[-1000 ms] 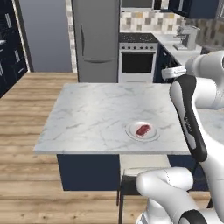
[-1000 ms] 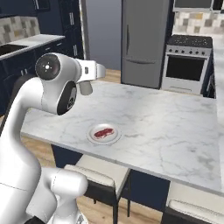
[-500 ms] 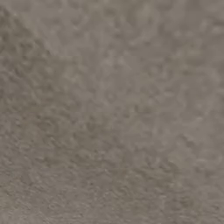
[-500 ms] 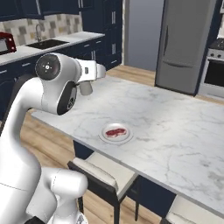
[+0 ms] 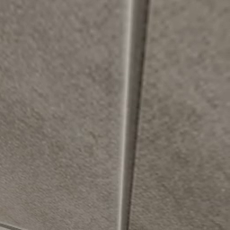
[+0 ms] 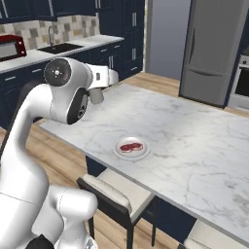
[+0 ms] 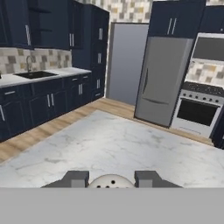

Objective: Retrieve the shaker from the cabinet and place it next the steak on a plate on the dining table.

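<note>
a: the white arm is reaching over the marble bench, and the end effector is pinching the shaker between its two dark fingers. from the hand's own camera the shaker's pale round cap, dotted with small holes, is sitting right in the gap.

b: where is that against the room?

a: in the right base view the shaker is hanging just under the white hand, above the near left corner of the bench and off its surface. the fingers themselves are hard to make out from that side.

b: and the steak?

a: the steak is lying on a small white plate near the front edge of the bench, well apart from the shaker, to its right and closer to the stools. a dark stool with a cream seat is tucked under that edge.

b: what is standing behind?

a: a steel fridge and an oven are facing the hand, with navy base cabinets and a sink along the left wall. a red appliance is sitting on the far counter.

b: and the left base camera?

a: it is staring at a blurred grey-brown surface with one vertical seam; i cannot tell what it is.
</note>
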